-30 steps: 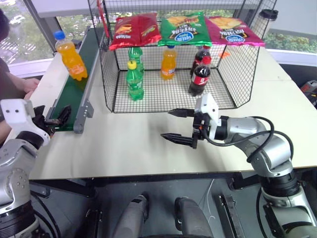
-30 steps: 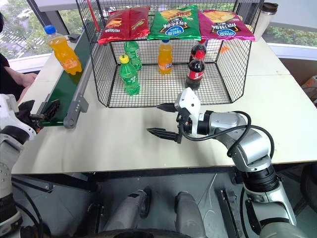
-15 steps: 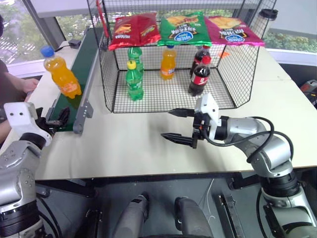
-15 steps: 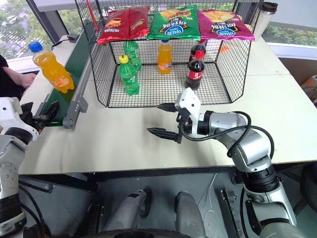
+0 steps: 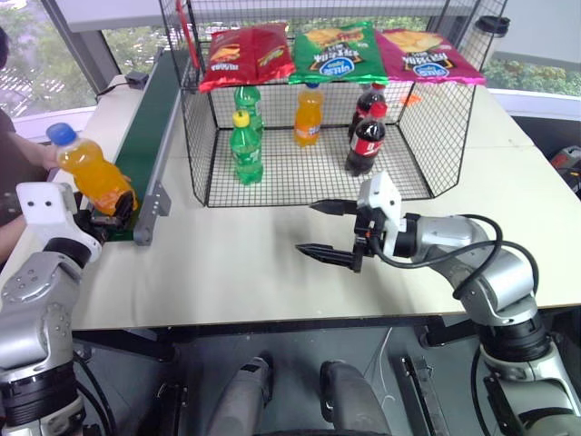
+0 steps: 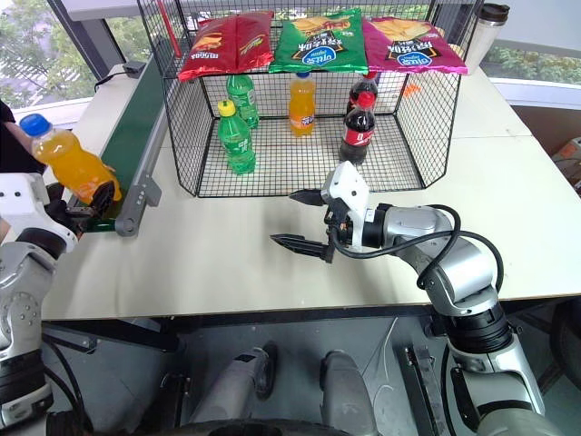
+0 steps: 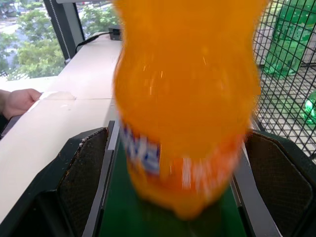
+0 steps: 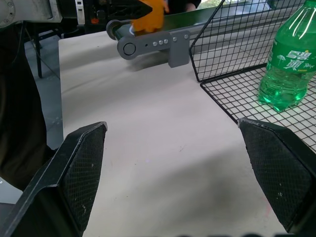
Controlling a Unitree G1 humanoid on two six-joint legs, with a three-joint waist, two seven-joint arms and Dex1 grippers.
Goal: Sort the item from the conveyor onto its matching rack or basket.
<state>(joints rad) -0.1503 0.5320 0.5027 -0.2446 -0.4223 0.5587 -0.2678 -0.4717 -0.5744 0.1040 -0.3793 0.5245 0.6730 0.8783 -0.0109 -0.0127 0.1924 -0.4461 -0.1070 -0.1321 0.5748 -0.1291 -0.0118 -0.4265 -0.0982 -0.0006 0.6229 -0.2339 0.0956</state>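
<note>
Orange soda bottle [image 5: 91, 173], blue cap leaning toward the robot's left, tipping at the near end of the conveyor [image 5: 150, 118], its base sitting low over the green belt just ahead of the left gripper [image 5: 107, 218].

Seen from the head: left gripper waiting level at the belt's end, the bottle rising right above its black fingers. Whether plastic is touching rubber cannot be told from there. Seen from the left wrist: the bottle looming close and blurred between the two fingers [image 7: 84, 168], the pads standing wide apart with a strip of belt and frame showing on either side of the orange body, nothing clamped. Also showing there, at the far edge of the table [image 5: 245, 263], a person's hand [image 7: 19, 101].

Right gripper [image 5: 309, 227] hovering over bare tabletop in front of the wire cage [image 5: 436, 118], pointing toward the robot's left, its fingers spread and empty. Looking along it from the right wrist: the grey roller end of the conveyor, the orange bottle perched above it, and a corner of the cage with one green bottle [image 8: 289, 54] standing on the mesh floor.

Standing upright inside the cage, per the head views: two green bottles [image 5: 246, 145], one orange bottle [image 5: 309, 115] and two cola bottles [image 5: 366, 136]. Lying flat on the mesh top: a red chip bag [image 5: 247, 54], a green chip bag [image 5: 338, 50] and a magenta chip bag [image 5: 425, 53].
</note>
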